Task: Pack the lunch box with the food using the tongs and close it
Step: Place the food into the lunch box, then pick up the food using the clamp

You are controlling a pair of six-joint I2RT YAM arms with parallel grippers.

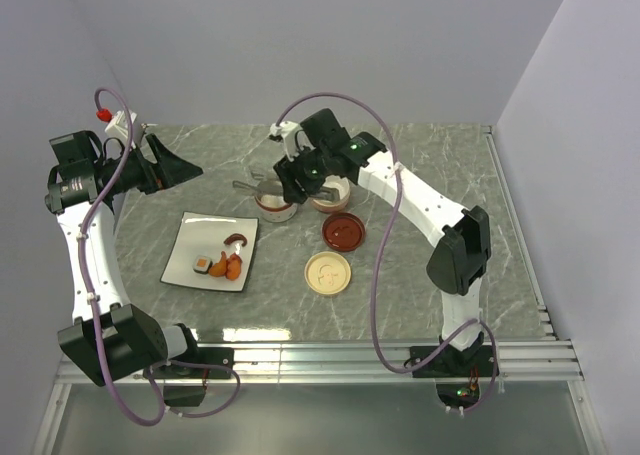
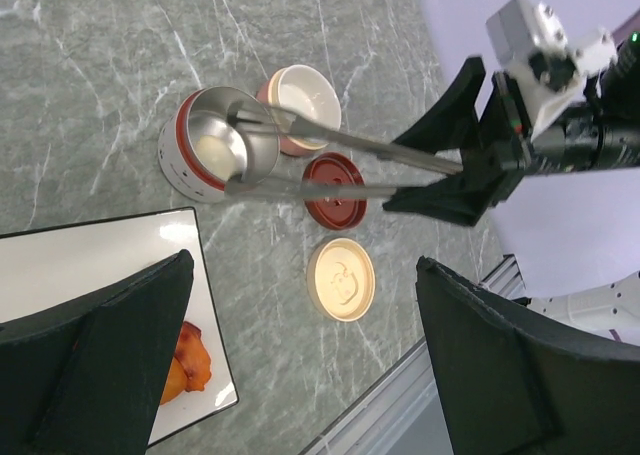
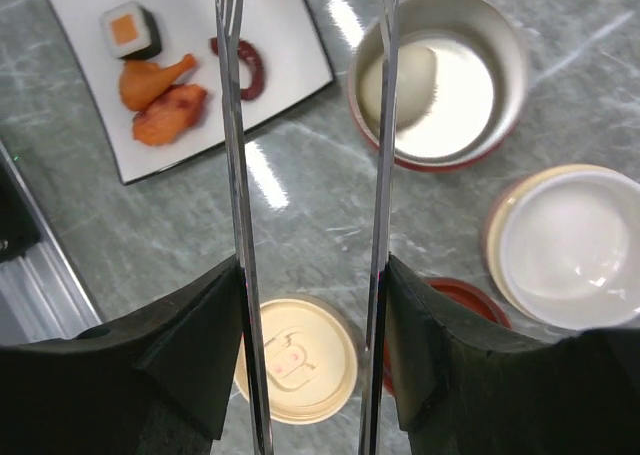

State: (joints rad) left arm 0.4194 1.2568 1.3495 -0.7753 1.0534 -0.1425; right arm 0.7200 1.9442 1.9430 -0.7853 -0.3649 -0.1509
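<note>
long thin silver tongs (image 3: 232, 175), tips running off the right wrist view, are being clamped by the right gripper (image 3: 312, 270) above the red-banded steel tin (image 3: 505, 50) holding the white egg-like ball (image 3: 395, 80). the left gripper (image 2: 300, 265) is gaping empty. lilac walls (image 1: 300, 35) are flanking the grey marbled table (image 1: 450, 165).

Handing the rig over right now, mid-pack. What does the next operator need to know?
Left gripper: open, empty, above the table's left side.
Right gripper: shut on the tongs, tips apart over the steel container.
Done: egg lies in that container.
To do: sushi slice, fried bits, curved red-brown piece on the plate; red lid and cream lid off.
</note>
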